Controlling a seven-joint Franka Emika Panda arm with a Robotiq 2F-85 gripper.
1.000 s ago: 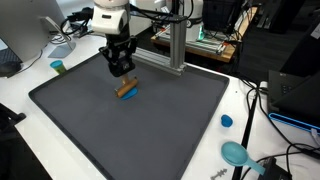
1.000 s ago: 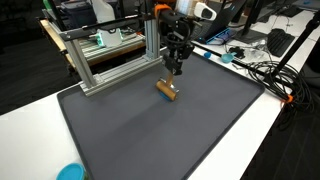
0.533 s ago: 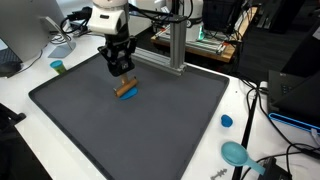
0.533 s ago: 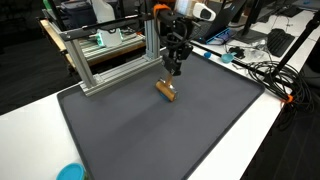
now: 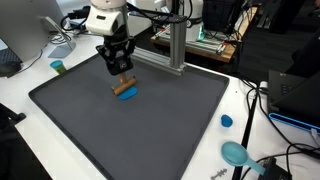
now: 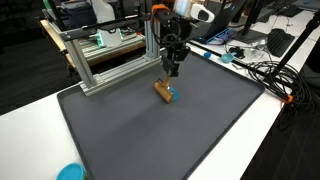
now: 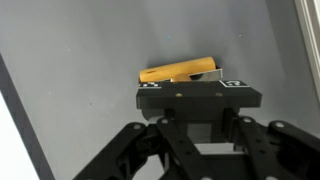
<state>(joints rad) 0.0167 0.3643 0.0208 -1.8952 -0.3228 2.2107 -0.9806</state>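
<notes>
A small orange-brown wooden roller sits on the dark grey mat point(image 5: 150, 130), with a bit of blue at its side. My gripper point(image 5: 121, 72) point(image 6: 171, 70) holds it between its jaws. In the wrist view the fingers point(image 7: 168, 112) show as a flat black bar point(image 7: 200, 97) with white markers at its corners. The orange roller point(image 7: 180, 71) shows just beyond that bar, against its far edge.
An aluminium frame point(image 5: 175, 45) point(image 6: 110, 60) stands at the mat's far edge, close behind the arm. A blue cap point(image 5: 227, 121), a teal dish point(image 5: 236, 153) and a green cup point(image 5: 58, 67) sit on the white table. Cables point(image 6: 270, 75) lie along one side.
The gripper has shifted a little across the mat, and the wooden roller has moved slightly the same way with it. The jaws have not changed.
</notes>
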